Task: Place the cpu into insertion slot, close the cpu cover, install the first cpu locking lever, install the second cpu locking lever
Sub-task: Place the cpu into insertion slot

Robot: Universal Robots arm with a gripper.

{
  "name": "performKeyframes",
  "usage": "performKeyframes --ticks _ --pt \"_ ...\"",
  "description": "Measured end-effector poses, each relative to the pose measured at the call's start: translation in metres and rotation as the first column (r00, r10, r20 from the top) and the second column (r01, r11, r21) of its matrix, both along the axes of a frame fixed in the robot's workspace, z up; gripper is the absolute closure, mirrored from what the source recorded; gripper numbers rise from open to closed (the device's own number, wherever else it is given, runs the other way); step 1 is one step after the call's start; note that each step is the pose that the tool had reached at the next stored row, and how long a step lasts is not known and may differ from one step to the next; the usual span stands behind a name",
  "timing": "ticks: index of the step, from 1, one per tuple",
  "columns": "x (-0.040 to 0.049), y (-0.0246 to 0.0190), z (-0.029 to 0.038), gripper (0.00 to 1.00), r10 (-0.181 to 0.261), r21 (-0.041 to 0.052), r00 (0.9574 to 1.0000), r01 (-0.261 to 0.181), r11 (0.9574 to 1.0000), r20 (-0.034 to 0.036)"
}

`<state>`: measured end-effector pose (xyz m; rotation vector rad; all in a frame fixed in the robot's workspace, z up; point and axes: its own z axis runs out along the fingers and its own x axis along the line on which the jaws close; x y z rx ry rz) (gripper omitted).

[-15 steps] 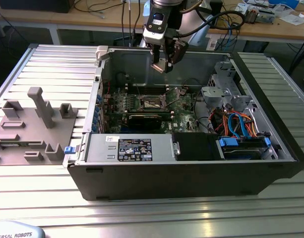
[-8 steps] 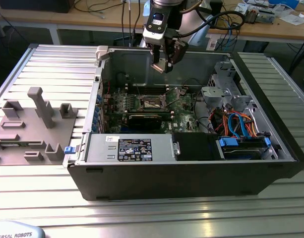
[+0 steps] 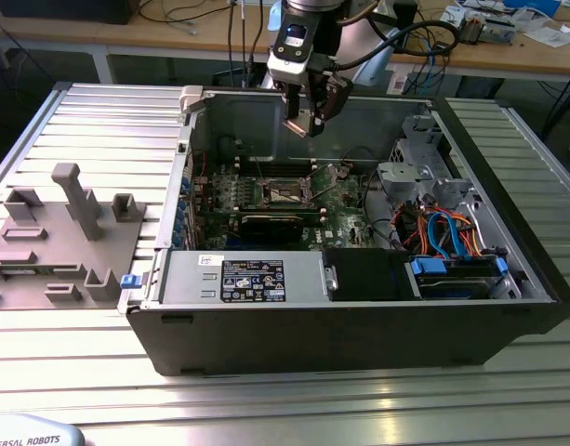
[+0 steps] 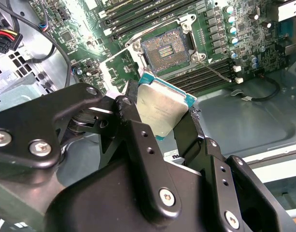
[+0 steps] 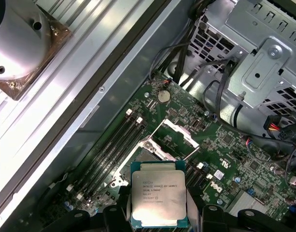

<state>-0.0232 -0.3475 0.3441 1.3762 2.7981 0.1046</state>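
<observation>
The main risk is a skewed landing. The cpu (image 4: 162,108) is pinched by two opposite edges only. In the second wrist view it looks tilted against the motherboard (image 4: 234,43), so one corner could reach the insertion slot (image 4: 164,48) first and bend the contacts in its dark field. A slip in that narrow edge grip would drop the chip onto the board. The raised cpu cover (image 5: 179,131) and the thin locking lever (image 4: 216,72) stand just beside the slot and could catch the chip on its way down.

The jaws are partly closed and clamped on the cpu, which sits between the fingers (image 4: 138,130) with its metal top toward both wrist cameras. The slot lies beyond the fingertips, apart from the chip, uncovered.
</observation>
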Motion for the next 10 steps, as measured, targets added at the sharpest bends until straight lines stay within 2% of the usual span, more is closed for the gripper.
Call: performKeyframes --ticks 10 --pt "0.0000 0.0000 -0.0002 0.46 -0.009 0.0000 1.0000 0.009 1.0000 0.0000"
